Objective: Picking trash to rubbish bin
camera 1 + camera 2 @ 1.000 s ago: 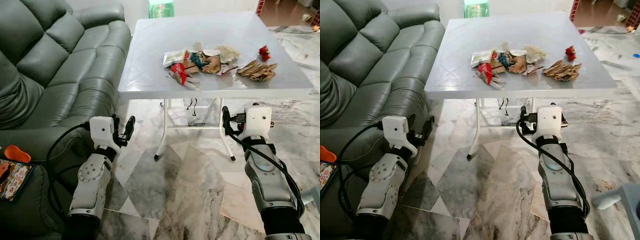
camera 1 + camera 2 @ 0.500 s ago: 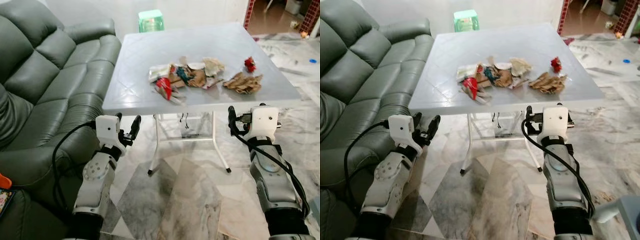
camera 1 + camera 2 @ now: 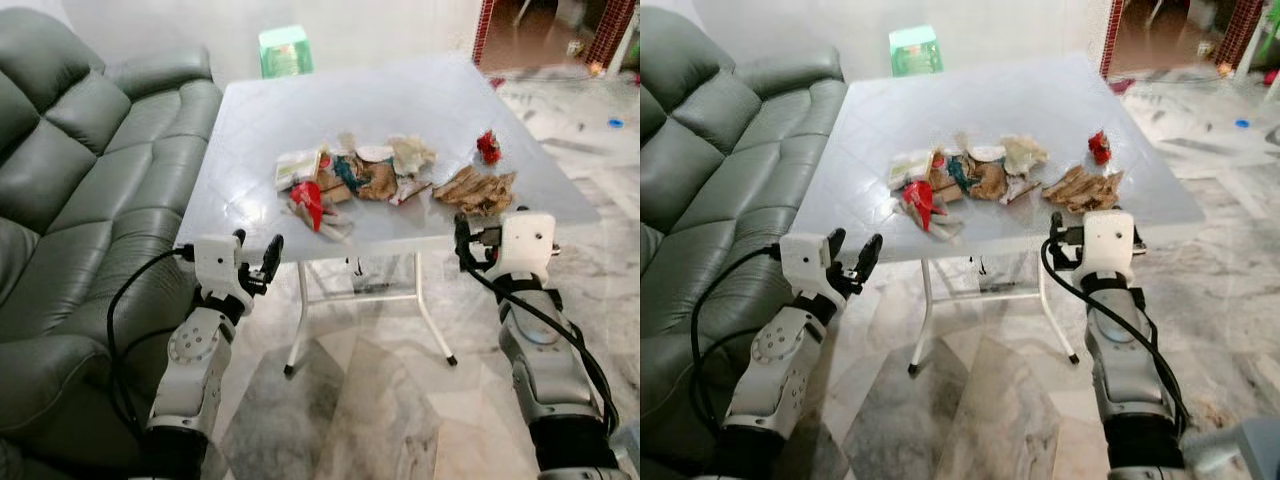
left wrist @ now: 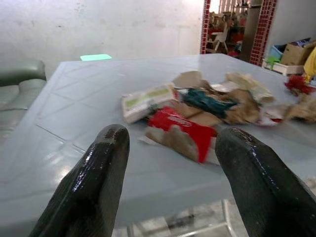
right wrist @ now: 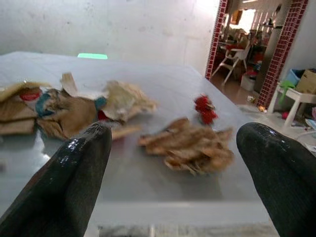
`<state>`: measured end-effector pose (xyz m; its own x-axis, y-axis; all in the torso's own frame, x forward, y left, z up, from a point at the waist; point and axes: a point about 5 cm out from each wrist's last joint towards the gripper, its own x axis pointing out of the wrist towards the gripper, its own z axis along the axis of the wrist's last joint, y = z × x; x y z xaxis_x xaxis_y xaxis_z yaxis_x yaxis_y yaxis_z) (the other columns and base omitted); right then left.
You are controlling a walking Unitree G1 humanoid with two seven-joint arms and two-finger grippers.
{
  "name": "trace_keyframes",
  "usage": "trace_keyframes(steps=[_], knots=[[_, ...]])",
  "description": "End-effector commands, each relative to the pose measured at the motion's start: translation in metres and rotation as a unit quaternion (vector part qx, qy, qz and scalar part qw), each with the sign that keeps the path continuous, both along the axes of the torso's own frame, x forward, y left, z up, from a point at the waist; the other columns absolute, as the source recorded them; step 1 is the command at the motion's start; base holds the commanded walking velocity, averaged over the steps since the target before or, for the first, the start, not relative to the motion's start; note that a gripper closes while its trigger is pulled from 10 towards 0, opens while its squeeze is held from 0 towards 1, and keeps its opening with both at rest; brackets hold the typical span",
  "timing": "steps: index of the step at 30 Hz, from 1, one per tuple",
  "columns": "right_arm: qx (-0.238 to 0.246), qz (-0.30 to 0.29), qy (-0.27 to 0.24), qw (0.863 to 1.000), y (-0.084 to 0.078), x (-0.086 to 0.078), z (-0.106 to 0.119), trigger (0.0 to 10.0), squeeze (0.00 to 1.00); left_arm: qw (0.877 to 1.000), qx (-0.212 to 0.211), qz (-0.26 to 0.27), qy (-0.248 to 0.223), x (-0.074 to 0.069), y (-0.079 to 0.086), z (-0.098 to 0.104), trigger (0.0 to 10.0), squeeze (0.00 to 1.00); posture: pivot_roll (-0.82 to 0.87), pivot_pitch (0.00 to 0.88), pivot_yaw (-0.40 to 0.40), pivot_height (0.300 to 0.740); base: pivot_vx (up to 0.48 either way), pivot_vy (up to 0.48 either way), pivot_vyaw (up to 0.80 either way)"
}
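I see the trash spread across the middle of the grey tabletop point(image 3: 250, 130), none of it in any container. The main trash pile point(image 3: 355, 180) holds a white-green packet point(image 3: 297, 167), a red wrapper point(image 3: 307, 197), a teal scrap and brown crumpled paper. To its right lies a separate brown paper clump point(image 3: 478, 188), with a small red crumpled piece point(image 3: 487, 147) just behind it, apart from the rest.

My left end effector point(image 3: 254, 262) sits at the tabletop's near edge, below the pile, fingers spread and grasping nothing; in the left wrist view the red wrapper shows between the two fingers point(image 4: 94, 182), well ahead of them. My right end effector point(image 5: 175, 163) is at the near edge in front of the brown clump, fingers wide apart and nothing between them.

Grey-green sofa point(image 3: 80, 190) stands left of the tabletop, a green stool point(image 3: 285, 50) behind it, marble floor point(image 3: 370, 400) underneath.
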<state>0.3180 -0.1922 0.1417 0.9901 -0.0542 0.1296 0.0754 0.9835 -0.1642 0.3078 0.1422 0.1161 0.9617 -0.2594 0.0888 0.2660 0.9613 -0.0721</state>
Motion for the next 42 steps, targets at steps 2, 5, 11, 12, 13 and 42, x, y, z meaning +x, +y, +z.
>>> trace_keyframes(steps=[2,5,11,12,13,42], knots=[[0.005,0.013,-0.007,1.0,0.01,0.002,0.003,10.0,0.0,1.0,0.009,0.014,-0.001,0.0,0.01,0.001,10.0,0.0,-0.03,0.053,0.068,0.74,0.36,0.0,0.0],[0.004,0.012,-0.007,1.0,0.009,0.002,0.003,10.0,0.0,1.0,0.009,0.013,0.001,0.0,0.009,0.0,10.0,0.0,-0.03,0.053,0.068,0.74,0.319,0.0,0.0],[-0.004,0.019,-0.006,1.0,0.011,0.0,0.002,10.0,0.0,1.0,0.005,0.019,0.003,-0.004,0.008,-0.002,10.0,0.0,-0.03,0.056,0.065,0.74,0.094,0.0,0.0],[-0.004,0.019,-0.006,1.0,0.011,0.0,0.002,10.0,0.0,1.0,0.005,0.019,0.003,-0.004,0.008,-0.002,10.0,0.0,-0.03,0.056,0.065,0.74,0.0,0.0,0.0],[-0.008,0.02,-0.005,1.0,0.012,-0.001,0.001,10.0,0.0,1.0,0.0,0.021,0.002,-0.005,0.007,-0.003,10.0,0.0,-0.03,0.056,0.066,0.74,0.0,0.0,0.0],[-0.073,-0.104,0.034,0.991,-0.009,0.0,-0.017,10.0,0.0,0.998,0.043,0.017,-0.053,-0.012,0.004,0.016,10.0,0.0,0.02,0.061,0.103,0.74,0.0,0.0,0.0]])
